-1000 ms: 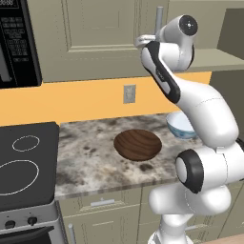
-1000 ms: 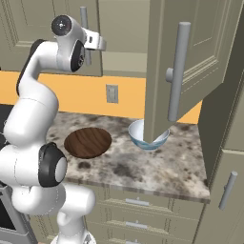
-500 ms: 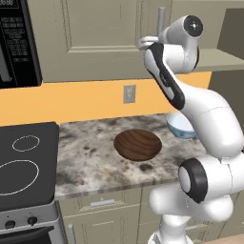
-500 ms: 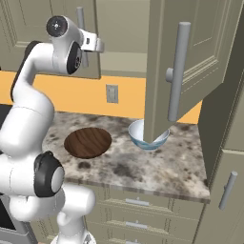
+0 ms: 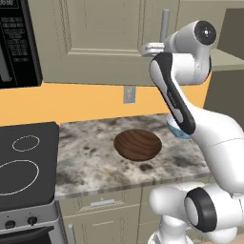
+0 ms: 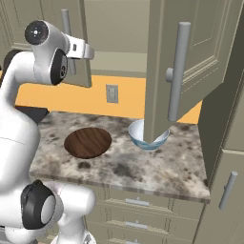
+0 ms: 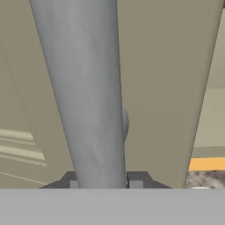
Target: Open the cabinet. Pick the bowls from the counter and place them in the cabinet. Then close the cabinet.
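Note:
My gripper [image 7: 100, 182] is shut on the long silver handle [image 7: 85, 88] of the cabinet's left door [image 6: 52, 43], high above the counter [image 5: 95, 162]. In the left base view the gripper [image 5: 151, 47] sits beside that handle [image 5: 165, 24]. The cabinet's right door [image 6: 200, 57] stands swung wide open. A wide dark-brown wooden bowl [image 5: 138, 144] [image 6: 88, 142] rests mid-counter. To its right stands the white and light-blue bowl [image 6: 143, 138], partly hidden by the open door, and by my arm in the left base view [image 5: 174, 130].
A black stove top [image 5: 24, 162] adjoins the counter on the left, with a microwave [image 5: 16, 43] above it. Drawers [image 6: 133, 209] run below the counter edge. An outlet [image 6: 112, 93] sits on the orange wall. The open door's handle [image 6: 176, 71] juts out over the counter.
My hand and the left door's handle have come a little toward the robot, so that door is swinging out slightly. The upper arm has shifted along. The bowls have not moved.

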